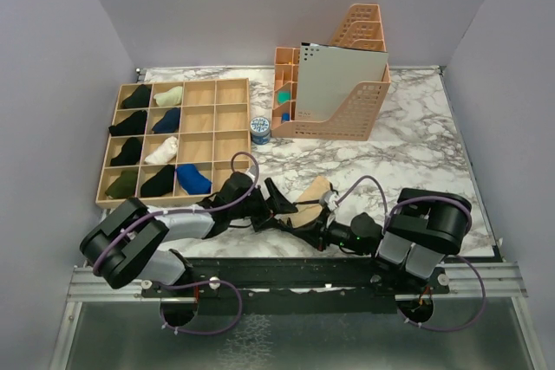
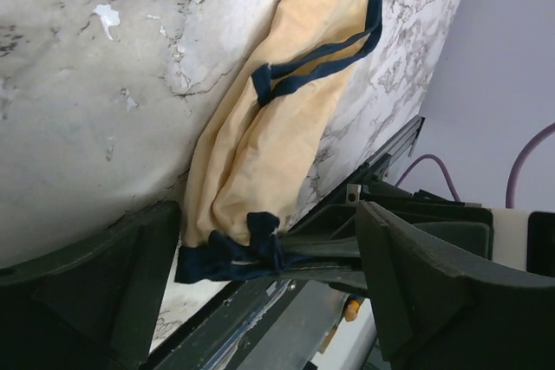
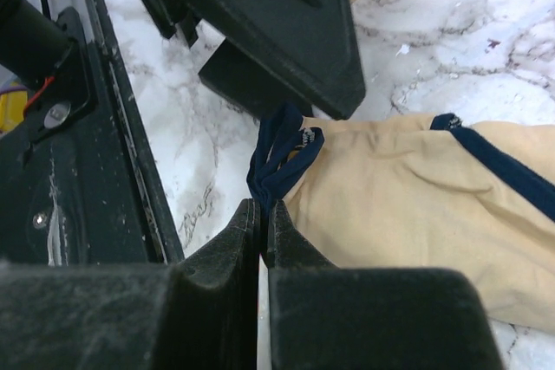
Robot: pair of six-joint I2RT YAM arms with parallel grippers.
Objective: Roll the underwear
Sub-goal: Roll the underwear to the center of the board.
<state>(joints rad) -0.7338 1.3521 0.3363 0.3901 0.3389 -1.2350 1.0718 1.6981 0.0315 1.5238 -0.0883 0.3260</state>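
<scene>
Down at six o'clock, the right gripper (image 3: 263, 210) pinched the blue edge of the underwear (image 3: 390, 188); the left gripper (image 2: 264, 214) gaped open.

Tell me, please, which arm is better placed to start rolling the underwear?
Left, probably: the left hand, open, straddles the navy-banded end of the underwear, while the right hand is shut, seemingly pinching that band.

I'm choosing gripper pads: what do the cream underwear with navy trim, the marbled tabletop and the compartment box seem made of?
Cream underwear with navy trim: soft matte fabric, probably cotton knit; it creases and bunches. White grey-veined tabletop: marble look, perhaps a printed film, since worn flecks show. Tan compartment box: looks like pale matte wood, thin flat slats.
</scene>
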